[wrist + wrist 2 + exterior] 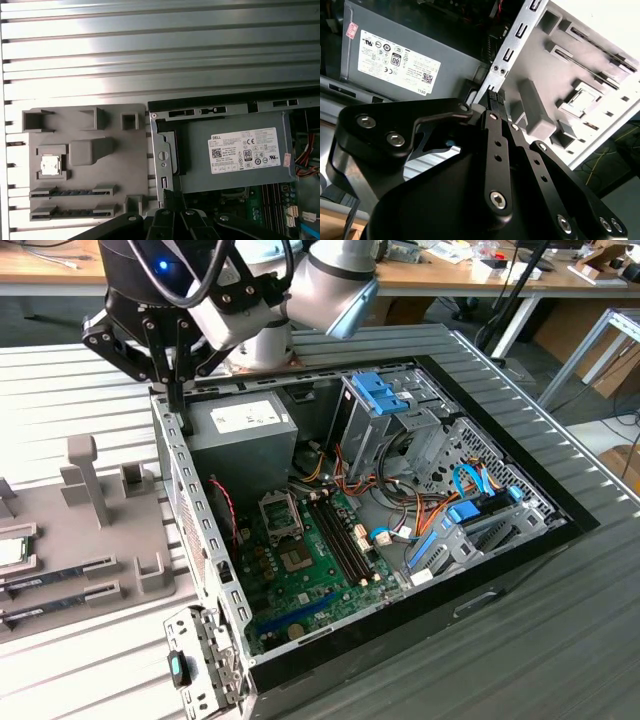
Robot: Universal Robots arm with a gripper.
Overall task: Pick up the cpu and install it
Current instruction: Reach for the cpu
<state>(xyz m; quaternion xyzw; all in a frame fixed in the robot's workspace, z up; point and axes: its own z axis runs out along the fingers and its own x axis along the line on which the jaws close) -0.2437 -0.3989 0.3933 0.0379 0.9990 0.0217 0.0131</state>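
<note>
**Cpu waiting flat in its tray, pincer clenched on nothing**

The cpu [50,165] is lying flat, silvery lid up, in a square pocket of the grey tray [85,112], which is sitting on the ribbed desk [150,50] just beside the computer case [161,150]. In the exterior view it is showing at that view's left edge [12,550], well apart from the pincer [177,410].

The pincer is hanging over the case's wall next to the power supply [240,150], its jaws pressed together and gripping nothing.

Being square, the chip is offering no real long axis. Its edges are running parallel to the tray's sides and to the memory sticks [65,192] lying beside it.

It is probably going to handle as light, thin and stiff, with a smooth lid that may be slippery and an underside likely to be delicate. Two opposite edges, where the pocket is leaving room, are looking like the safest hold. It should be kept level for the open socket [278,512].
</note>
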